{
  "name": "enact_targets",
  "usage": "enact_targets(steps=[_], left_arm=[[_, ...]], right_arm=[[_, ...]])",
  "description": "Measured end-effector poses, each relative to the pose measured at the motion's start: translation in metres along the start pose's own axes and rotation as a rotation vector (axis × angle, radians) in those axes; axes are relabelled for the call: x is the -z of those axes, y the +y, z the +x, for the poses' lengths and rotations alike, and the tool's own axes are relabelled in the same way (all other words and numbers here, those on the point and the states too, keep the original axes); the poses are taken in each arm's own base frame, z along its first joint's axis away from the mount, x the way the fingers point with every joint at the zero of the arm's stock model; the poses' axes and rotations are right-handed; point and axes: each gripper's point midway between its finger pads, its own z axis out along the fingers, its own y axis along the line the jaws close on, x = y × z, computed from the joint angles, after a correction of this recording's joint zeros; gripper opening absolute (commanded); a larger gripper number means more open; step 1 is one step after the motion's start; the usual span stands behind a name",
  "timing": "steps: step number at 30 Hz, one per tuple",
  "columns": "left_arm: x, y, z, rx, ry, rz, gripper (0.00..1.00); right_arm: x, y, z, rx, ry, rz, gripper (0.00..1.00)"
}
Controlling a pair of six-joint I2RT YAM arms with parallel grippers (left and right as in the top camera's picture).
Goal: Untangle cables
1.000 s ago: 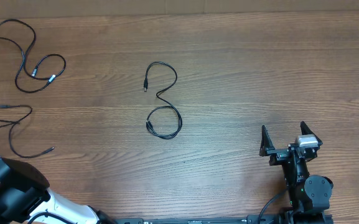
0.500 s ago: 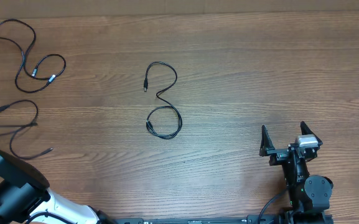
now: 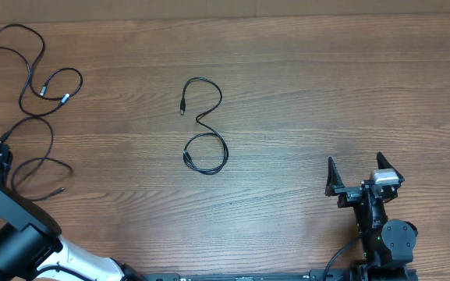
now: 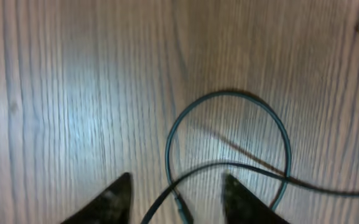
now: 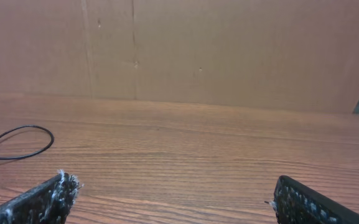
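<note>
I'm seeing wide bare room on the brown wooden table [image 3: 326, 86] ahead of the right fingers [image 3: 331, 176], running open to the thin black S-curled cable [image 3: 206, 135] mid-table. Cables are crowding the left side: a thin black cable loop [image 4: 229, 93] is lying just ahead of the left fingers [image 4: 114, 199], one strand passing between them, and another thin black looping cable [image 3: 30, 74] is lying beyond.

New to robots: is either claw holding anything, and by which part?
Nothing looks held. The right gripper is open, empty; a cable runs unpinched between the left gripper's parted fingers.
</note>
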Motion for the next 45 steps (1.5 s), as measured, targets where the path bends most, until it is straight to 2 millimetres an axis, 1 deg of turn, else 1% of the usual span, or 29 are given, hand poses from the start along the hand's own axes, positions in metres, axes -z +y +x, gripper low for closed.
enact_targets(steps=[2, 5, 8, 10, 13, 17, 20, 22, 24, 26, 29, 32, 35, 37, 40, 43, 45], left_arm=[[0.0, -0.003, 0.003, -0.051, 0.017, 0.019, 0.51], [0.001, -0.011, 0.011, -0.126, 0.059, 0.065, 0.55], [0.002, -0.018, 0.022, -0.182, 0.115, 0.119, 0.57], [0.004, -0.021, 0.03, -0.205, 0.153, 0.145, 0.61], [0.007, -0.025, 0.041, -0.252, 0.206, 0.19, 0.64], [0.007, -0.021, 0.047, -0.322, 0.23, 0.188, 0.7], [-0.002, -0.012, 0.049, -0.357, 0.22, 0.144, 0.72], [-0.008, -0.012, 0.049, -0.369, 0.208, 0.139, 0.8], [-0.017, -0.015, 0.047, -0.39, 0.182, 0.149, 0.91], [-0.023, -0.017, 0.047, -0.41, 0.17, 0.157, 0.97], [-0.028, -0.026, 0.044, -0.443, 0.137, 0.195, 0.97], [-0.03, -0.033, 0.041, -0.463, 0.111, 0.227, 0.93], [-0.034, -0.044, 0.035, -0.491, 0.063, 0.266, 0.93], [-0.038, -0.05, 0.035, -0.521, 0.037, 0.286, 0.94], [-0.046, -0.057, 0.043, -0.575, 0.014, 0.309, 0.91], [-0.053, -0.068, 0.057, -0.644, 0.002, 0.357, 0.89], [-0.055, -0.073, 0.065, -0.682, 0.001, 0.383, 0.85]], right_arm=[[0.0, 0.0, 0.0, 0.0, 0.001, 0.0, 1.0], [0.0, 0.0, 0.0, 0.0, 0.0, 0.0, 1.0], [0.0, 0.0, 0.0, 0.0, 0.0, 0.0, 1.0], [0.0, 0.0, 0.0, 0.0, 0.0, 0.0, 1.0], [0.0, 0.0, 0.0, 0.0, 0.0, 0.0, 1.0], [0.0, 0.0, 0.0, 0.0, 0.0, 0.0, 1.0], [0.0, 0.0, 0.0, 0.0, 0.001, 0.0, 1.0], [0.0, 0.0, 0.0, 0.0, 0.0, 0.0, 1.0], [0.0, 0.0, 0.0, 0.0, 0.0, 0.0, 1.0], [0.0, 0.0, 0.0, 0.0, 0.0, 0.0, 1.0], [0.0, 0.0, 0.0, 0.0, 0.0, 0.0, 1.0], [0.0, 0.0, 0.0, 0.0, 0.0, 0.0, 1.0], [0.0, 0.0, 0.0, 0.0, 0.0, 0.0, 1.0], [0.0, 0.0, 0.0, 0.0, 0.0, 0.0, 1.0], [0.0, 0.0, 0.0, 0.0, 0.0, 0.0, 1.0], [0.0, 0.0, 0.0, 0.0, 0.0, 0.0, 1.0], [0.0, 0.0, 0.0, 0.0, 0.0, 0.0, 1.0]])
